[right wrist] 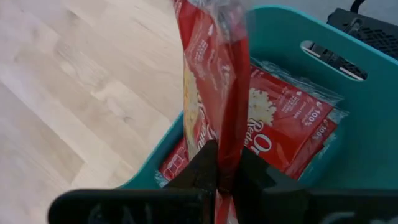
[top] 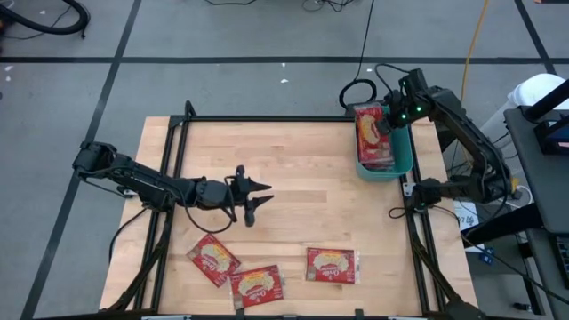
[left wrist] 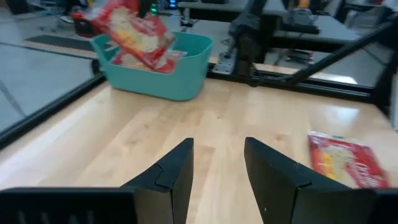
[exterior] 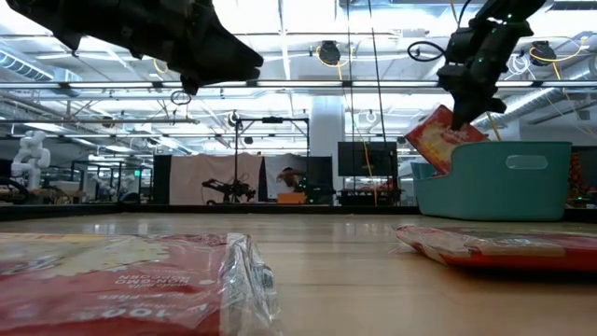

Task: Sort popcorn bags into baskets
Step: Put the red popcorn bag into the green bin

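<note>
Three flat red popcorn bags (top: 213, 259) lay unsorted along the wooden worktop's (top: 293, 191) near edge. Right end effector (top: 388, 120) pinched another red bag (right wrist: 214, 93) over the teal plastic basket (top: 404, 151) (already holding several); left end effector (top: 253, 197) hovered half-open, empty, mid-worktop.

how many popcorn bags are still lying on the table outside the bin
3, all along the near edge: one bag toward the left, a second touching it, and a third apart to the right. Another hangs from the right gripper over the teal bin, which holds more, possibly stacked.
</note>
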Motion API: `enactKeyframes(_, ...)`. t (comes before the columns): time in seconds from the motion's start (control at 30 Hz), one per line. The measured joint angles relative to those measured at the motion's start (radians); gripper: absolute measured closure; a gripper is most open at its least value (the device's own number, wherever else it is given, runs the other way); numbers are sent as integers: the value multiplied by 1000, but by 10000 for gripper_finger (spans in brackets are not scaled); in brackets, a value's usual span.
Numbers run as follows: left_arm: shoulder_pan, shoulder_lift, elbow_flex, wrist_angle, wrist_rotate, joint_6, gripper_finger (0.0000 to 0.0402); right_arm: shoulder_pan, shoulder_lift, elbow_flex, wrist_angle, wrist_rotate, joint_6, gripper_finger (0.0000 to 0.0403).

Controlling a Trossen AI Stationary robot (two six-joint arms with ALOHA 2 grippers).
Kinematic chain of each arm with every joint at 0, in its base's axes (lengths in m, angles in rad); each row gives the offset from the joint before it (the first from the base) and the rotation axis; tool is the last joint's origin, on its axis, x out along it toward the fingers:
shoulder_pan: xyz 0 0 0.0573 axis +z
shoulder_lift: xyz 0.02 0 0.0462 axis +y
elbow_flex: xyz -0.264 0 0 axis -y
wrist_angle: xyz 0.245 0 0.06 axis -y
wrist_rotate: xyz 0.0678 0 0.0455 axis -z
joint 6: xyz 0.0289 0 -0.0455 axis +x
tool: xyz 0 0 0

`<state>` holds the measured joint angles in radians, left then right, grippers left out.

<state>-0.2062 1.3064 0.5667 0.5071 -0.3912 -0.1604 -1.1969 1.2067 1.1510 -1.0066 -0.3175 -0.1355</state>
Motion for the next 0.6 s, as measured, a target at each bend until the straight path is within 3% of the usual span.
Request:
enactKeyframes(0.17, 0, 0, 0, 4, 24, -1, 254, 0, 2, 0, 0, 27, -9, 366)
enactKeyframes(0.43, 0, 0, 0, 4, 24, -2, 254, 2, 2, 0, 7, 43, -8, 298)
enactKeyframes(0.6, 0, 0, 0, 4, 24, -2, 254, 35, 2, 0, 36, 120, -7, 274)
